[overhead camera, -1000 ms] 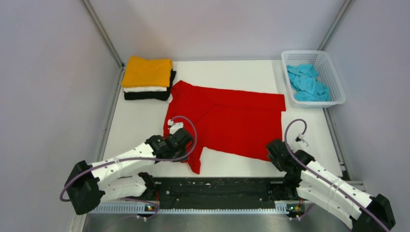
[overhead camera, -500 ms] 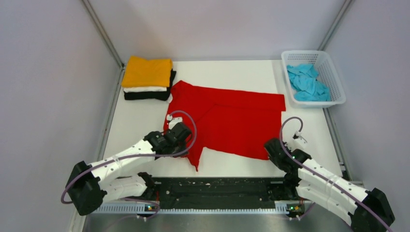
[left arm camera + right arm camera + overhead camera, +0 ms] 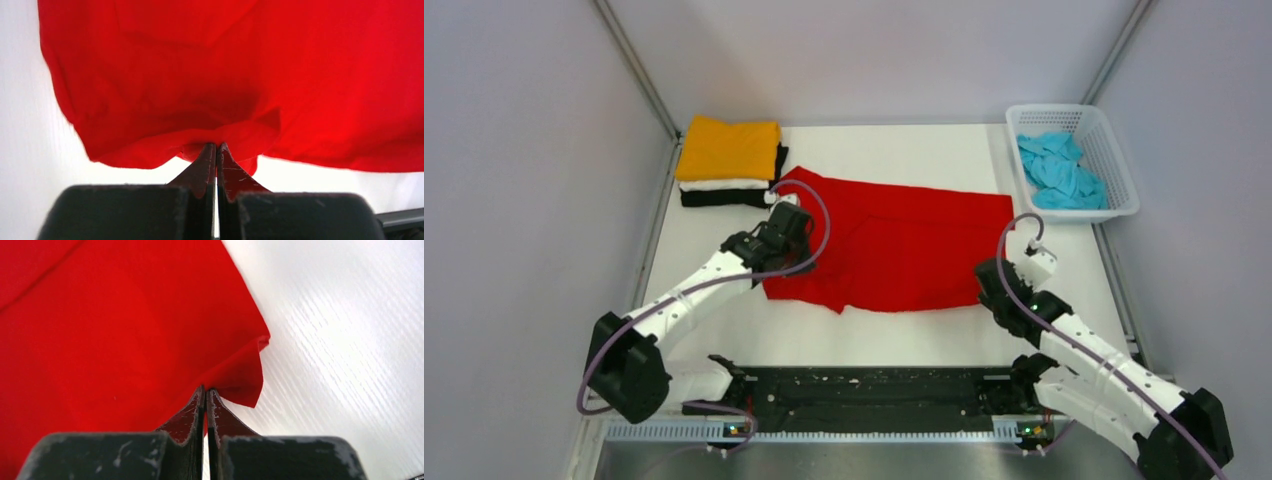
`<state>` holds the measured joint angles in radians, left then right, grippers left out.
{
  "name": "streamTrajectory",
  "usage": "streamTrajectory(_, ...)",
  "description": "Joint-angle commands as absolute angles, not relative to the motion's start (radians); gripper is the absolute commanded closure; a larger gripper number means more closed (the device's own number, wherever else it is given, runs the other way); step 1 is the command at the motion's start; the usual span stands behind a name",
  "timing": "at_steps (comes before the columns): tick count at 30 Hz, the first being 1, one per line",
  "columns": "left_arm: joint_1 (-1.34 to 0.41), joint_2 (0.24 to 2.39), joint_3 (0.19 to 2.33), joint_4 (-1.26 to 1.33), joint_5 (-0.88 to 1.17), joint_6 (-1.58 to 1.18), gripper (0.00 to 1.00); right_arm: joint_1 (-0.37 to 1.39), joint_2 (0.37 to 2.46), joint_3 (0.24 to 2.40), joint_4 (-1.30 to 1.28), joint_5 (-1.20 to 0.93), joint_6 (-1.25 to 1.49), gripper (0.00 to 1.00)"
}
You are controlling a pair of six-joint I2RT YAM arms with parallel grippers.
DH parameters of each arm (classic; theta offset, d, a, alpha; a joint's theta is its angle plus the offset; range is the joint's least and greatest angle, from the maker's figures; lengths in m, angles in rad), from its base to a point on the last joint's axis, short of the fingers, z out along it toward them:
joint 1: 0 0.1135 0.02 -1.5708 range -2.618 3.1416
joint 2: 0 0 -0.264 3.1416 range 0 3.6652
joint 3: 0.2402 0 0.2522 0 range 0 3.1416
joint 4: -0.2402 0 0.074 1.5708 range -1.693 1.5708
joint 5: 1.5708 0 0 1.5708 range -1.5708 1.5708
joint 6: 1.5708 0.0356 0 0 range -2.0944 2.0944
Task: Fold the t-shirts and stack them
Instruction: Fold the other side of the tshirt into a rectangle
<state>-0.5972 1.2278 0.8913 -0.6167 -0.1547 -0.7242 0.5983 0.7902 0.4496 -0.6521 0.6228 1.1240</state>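
Fold work on red t-shirt (image 3: pixel 894 250), centre of desk (image 3: pixel 904 150), w/ both arms engaged. Left end effector (image 3: pixel 216 146) is pinched tight on a bunched bit of the shirt's near edge, cloth drooping from it in the wrist view. Right end effector (image 3: pixel 205 390) is likewise clamped on the shirt's near-right corner, only a hairline gap btwn its fingers.

Shirt lies spread sideways btwn the two arms, far edge flat on the desk. At far left sits a stack of three folded shirts: orange-yellow t-shirt (image 3: pixel 727 148) on top, white t-shirt (image 3: pixel 724 185) under it, black t-shirt (image 3: pixel 724 198) at bottom. The stack is just beside the red one's far-left corner. Light blue t-shirt (image 3: pixel 1059 172) lies crumpled in white basket (image 3: pixel 1124 200) at far right, not yet folded.

Judged step: lengthwise fold of the red shirt, near edge gripped for laying over the far half. Next move prob. calls for both arms to travel away from their bases together, keeping the edge taut and level. They would then lower it square onto the far edge before letting go. Uneven pace would skew the fold.
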Motion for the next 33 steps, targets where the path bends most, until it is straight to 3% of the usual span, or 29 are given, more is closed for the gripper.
streamTrajectory(1, -0.537, 1.301, 1.019, -0.516, -0.145, -0.630, 1.00, 0.505, 0.820, 0.497, -0.487, 0.597, 0.951, 1.00)
streamTrajectory(12, -0.445, 1.487, 1.267, -0.410, -0.110, -0.354, 1.00, 0.352, 0.962, 0.571, -0.312, 0.530, 0.796, 1.00)
streamTrajectory(20, -0.374, 1.642, 1.398, -0.376, -0.057, -0.268, 1.00, 0.215, 1.164, 0.664, -0.243, 0.359, 0.751, 1.00)
streamTrajectory(28, -0.325, 1.795, 1.533, -0.339, -0.005, -0.223, 1.00, 0.174, 1.374, 0.788, -0.237, 0.272, 0.716, 1.00)
streamTrajectory(33, -0.298, 1.876, 1.601, -0.348, 0.090, -0.179, 1.00, 0.154, 1.399, 0.798, -0.218, 0.268, 0.716, 1.00)
